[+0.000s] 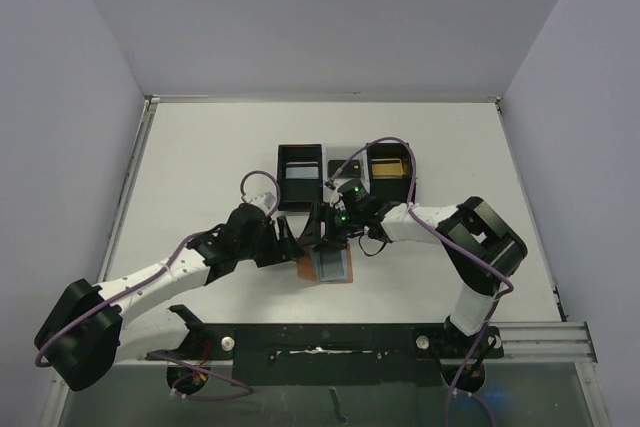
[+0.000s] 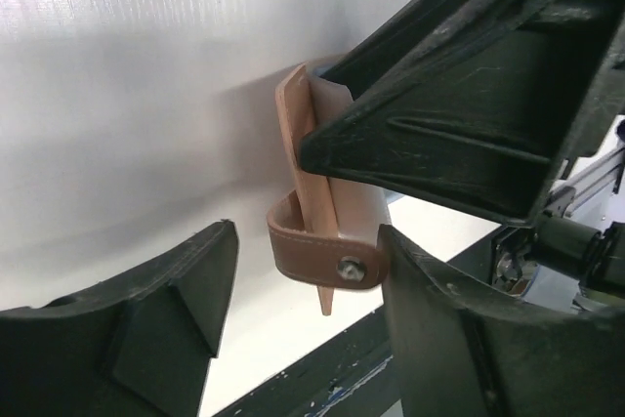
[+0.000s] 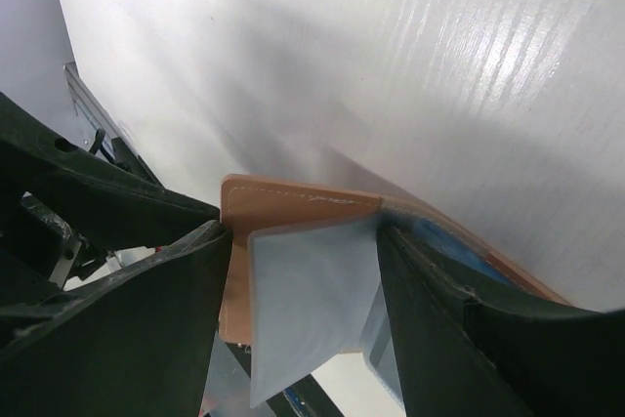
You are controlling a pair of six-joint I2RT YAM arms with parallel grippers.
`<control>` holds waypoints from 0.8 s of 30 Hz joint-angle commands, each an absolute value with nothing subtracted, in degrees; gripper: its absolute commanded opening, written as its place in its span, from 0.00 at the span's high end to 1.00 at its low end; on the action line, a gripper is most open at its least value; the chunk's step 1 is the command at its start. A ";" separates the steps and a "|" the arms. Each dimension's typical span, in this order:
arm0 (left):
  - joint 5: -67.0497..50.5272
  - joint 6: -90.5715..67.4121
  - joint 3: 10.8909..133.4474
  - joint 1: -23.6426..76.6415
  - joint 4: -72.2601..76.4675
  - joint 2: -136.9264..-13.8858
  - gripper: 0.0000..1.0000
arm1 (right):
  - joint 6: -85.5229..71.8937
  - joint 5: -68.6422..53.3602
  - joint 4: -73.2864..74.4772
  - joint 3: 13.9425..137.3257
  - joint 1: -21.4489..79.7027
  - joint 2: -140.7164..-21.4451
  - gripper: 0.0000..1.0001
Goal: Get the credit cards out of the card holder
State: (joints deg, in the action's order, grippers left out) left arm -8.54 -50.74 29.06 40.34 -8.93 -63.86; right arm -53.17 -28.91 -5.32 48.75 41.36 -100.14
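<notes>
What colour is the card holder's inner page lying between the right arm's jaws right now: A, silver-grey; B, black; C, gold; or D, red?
A: in the right wrist view a silver-grey inner page lies between the jaws, over the tan card holder.

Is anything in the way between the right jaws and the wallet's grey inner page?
Nothing visible. The wallet's grey inner page stands up, right between the open jaws of the right gripper.
</notes>
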 commanded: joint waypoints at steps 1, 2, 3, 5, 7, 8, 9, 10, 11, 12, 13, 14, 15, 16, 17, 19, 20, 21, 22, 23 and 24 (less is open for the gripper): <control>-9.45 -49.58 30.17 40.09 -6.00 -65.91 0.47 | -53.91 -28.38 -6.10 50.95 41.79 -99.51 0.38; -9.00 -49.57 30.11 40.08 -6.46 -66.11 0.51 | -54.00 -28.23 -6.03 51.02 41.73 -99.15 0.38; -7.93 -49.64 29.99 40.08 -6.81 -66.28 0.56 | -54.17 -28.28 -5.85 51.12 41.64 -98.92 0.38; -6.56 -49.39 30.03 40.08 -7.93 -66.59 0.64 | -54.52 -28.23 -5.89 51.19 41.49 -98.50 0.40; -5.60 -48.82 30.14 40.08 -9.23 -66.91 0.73 | -54.66 -27.84 -5.69 51.11 41.40 -97.75 0.42; -5.35 -48.66 30.10 40.08 -9.50 -66.92 0.78 | -54.67 -27.79 -5.37 51.15 41.28 -97.23 0.43; -5.24 -48.52 29.98 40.08 -9.49 -66.87 0.81 | -54.59 -27.78 -5.16 51.11 41.12 -96.78 0.43; -5.27 -48.47 29.83 40.12 -9.34 -66.68 0.83 | -54.58 -27.63 -4.96 51.00 40.91 -96.31 0.44; -5.34 -48.37 29.61 40.08 -9.06 -66.52 0.87 | -54.58 -27.60 -4.85 50.86 40.73 -95.73 0.44; -5.47 -48.34 29.42 40.08 -8.65 -66.39 0.88 | -54.51 -27.62 -4.91 50.62 40.50 -95.10 0.44; -5.51 -48.27 29.30 40.08 -8.46 -66.45 0.90 | -54.42 -27.56 -5.07 50.36 40.39 -94.37 0.44; -5.51 -48.25 29.27 40.08 -8.37 -66.63 0.91 | -54.29 -27.52 -4.98 50.21 40.22 -93.62 0.43; -5.58 -48.13 29.36 40.10 -8.35 -66.86 0.92 | -54.13 -27.47 -4.70 50.07 40.01 -92.86 0.43; -5.60 -48.11 29.40 40.08 -8.35 -67.15 0.93 | -53.94 -27.39 -4.40 49.90 39.72 -92.04 0.42; -5.63 -47.95 29.30 40.08 -8.36 -67.39 0.94 | -53.74 -26.84 -3.88 49.59 39.38 -91.19 0.42; -5.75 -47.98 29.12 40.08 -7.99 -67.73 0.95 | -53.54 -24.91 -2.27 48.71 38.47 -89.36 0.44; -5.91 -47.99 28.99 40.08 -7.66 -67.80 0.96 | -53.52 -23.90 -1.81 47.59 38.06 -88.40 0.46; -6.01 -48.07 28.86 40.12 -7.45 -67.85 0.96 | -53.59 -23.41 -1.59 46.72 37.51 -87.52 0.47; -6.07 -48.15 28.76 40.08 -7.31 -67.85 0.96 | -53.78 -23.22 -1.46 45.84 36.98 -86.44 0.48; -6.13 -48.24 28.70 40.08 -7.22 -67.85 0.96 | -53.97 -22.83 -1.37 44.83 36.42 -85.59 0.50; -6.08 -48.25 28.74 40.08 -7.21 -67.85 0.96 | -54.28 -22.37 -1.28 43.91 35.87 -84.85 0.53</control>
State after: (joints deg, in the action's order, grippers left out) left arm -6.00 -48.86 28.62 40.34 -9.80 -67.75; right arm -54.22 -25.08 -2.31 46.76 37.67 -88.71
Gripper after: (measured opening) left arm 0.048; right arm 0.510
